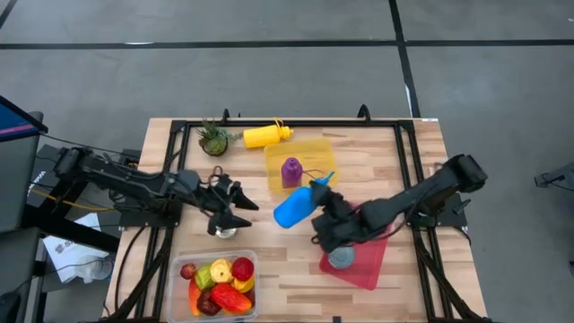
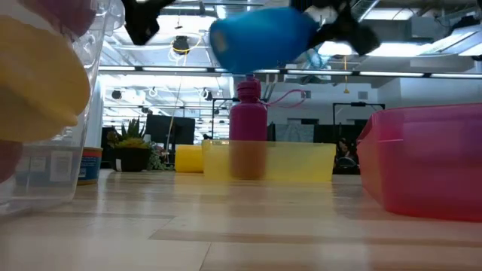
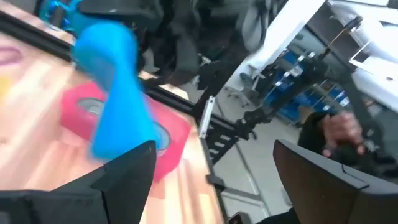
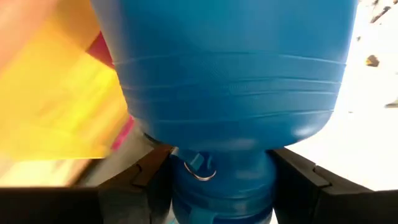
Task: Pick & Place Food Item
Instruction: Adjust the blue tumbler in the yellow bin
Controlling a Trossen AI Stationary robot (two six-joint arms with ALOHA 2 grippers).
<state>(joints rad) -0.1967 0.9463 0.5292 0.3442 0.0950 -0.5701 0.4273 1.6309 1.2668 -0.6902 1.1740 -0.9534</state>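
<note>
The right gripper point(image 1: 316, 205) holds the blue bottle point(image 1: 294, 208) by its neck (fingers clamped), body angled toward the left gripper point(image 1: 240, 212), fingers apart.

Two dark jointed arms carry black cabling and matte black angular fingers point(image 3: 124, 177).

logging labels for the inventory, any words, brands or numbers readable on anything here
None can be read.
blue bottle: plain surface facing the right wrist view, no print visible.
purple bottle: no label visible.
yellow bottle: no label visible.
clear food tub: a pale sticker on its wall, too blurred to read.
small can behind the tub: blue and orange bands, any print too blurred.
</note>
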